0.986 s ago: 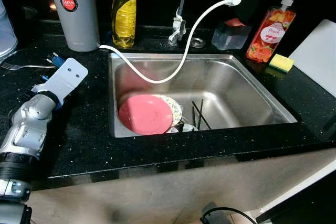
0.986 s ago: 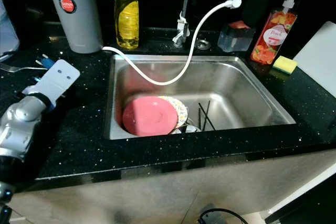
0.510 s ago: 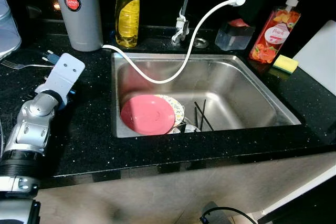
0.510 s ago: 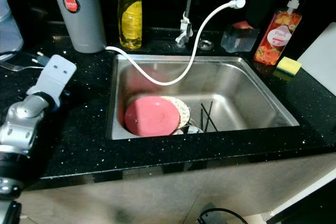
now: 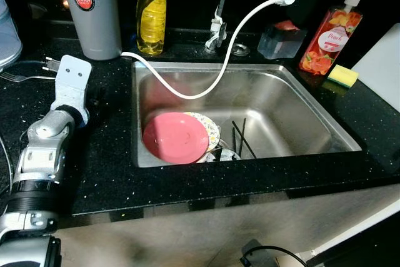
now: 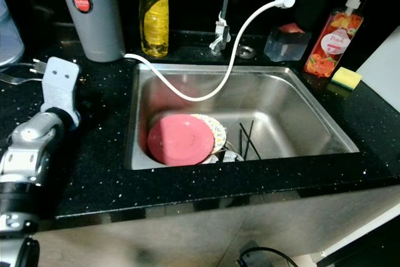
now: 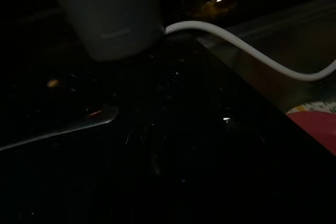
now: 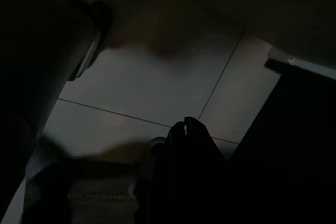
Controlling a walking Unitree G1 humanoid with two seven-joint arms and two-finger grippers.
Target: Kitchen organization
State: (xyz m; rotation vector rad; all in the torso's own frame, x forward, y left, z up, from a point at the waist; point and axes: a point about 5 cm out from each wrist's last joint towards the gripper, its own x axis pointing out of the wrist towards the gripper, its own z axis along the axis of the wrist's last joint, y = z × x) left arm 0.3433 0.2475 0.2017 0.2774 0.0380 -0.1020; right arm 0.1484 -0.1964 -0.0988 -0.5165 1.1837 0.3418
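Note:
A pink plate [image 5: 175, 137] lies in the steel sink [image 5: 300, 107], leaning on a patterned plate [image 5: 211, 128]. Two dark chopsticks [image 5: 240, 137] rest beside them. My left arm reaches over the black counter left of the sink, with its white wrist plate [image 5: 70, 82] pointing towards the grey canister [image 5: 90, 10]. In the left wrist view I make out a fork [image 7: 63, 127], the canister [image 7: 110, 14] and the white hose [image 7: 252, 51]. My right gripper [image 8: 185, 124] hangs idle over the tiled floor, shut.
A fork [image 5: 25, 77] and a plug [image 5: 51, 64] lie at the far left. A yellow soap bottle [image 5: 152, 10], tap [image 5: 219, 23], clear container [image 5: 278, 39] and orange pump bottle [image 5: 328, 39] line the back. At the right are a sponge [image 5: 340, 75] and a white board [image 5: 381, 60].
My left arm has swung left and back, so the wrist plate now points at the canister instead of angling towards the sink. The dishes have not moved.

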